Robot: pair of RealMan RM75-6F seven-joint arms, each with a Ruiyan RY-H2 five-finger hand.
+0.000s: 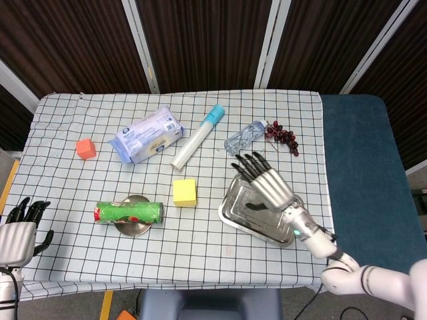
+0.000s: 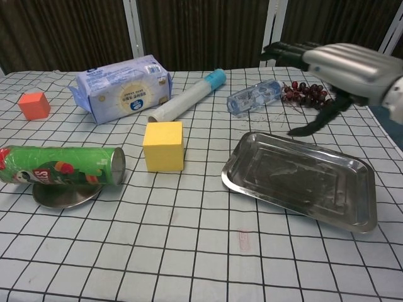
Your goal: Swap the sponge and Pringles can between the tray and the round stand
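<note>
We find the yellow foam sponge block [image 1: 185,192] sitting on the checked tablecloth [image 1: 80,253], between the round metal stand [image 1: 133,225] and the shiny rectangular steel tray [image 1: 233,215] — touching neither. The green Pringles can [image 1: 129,212] lies on its side across the round stand, so it has not yet made its trip. The tray holds nothing that we can see. The right hand [image 1: 263,183] hangs above the tray with its fingers spread wide and nothing in them; the chest view shows it raised near the tray's far edge, thumb dropped low. The left hand [image 1: 19,233] sits off the table's near left corner, holding nothing, fingers apart and slightly curled. Our reading: the swap is at an early stage. The sponge is off the tray and parked, which frees the tray to take the can; the can must then go to the tray, and the sponge up onto the vacated stand. Both placements are left to do. Other items — a blue wipes packet [image 1: 146,134], a white tube [image 1: 197,136], a small clear bottle [image 1: 245,137], dark grapes [image 1: 281,137], an orange cube [image 1: 85,148] — lie on the far half, well apart from the work.
</note>
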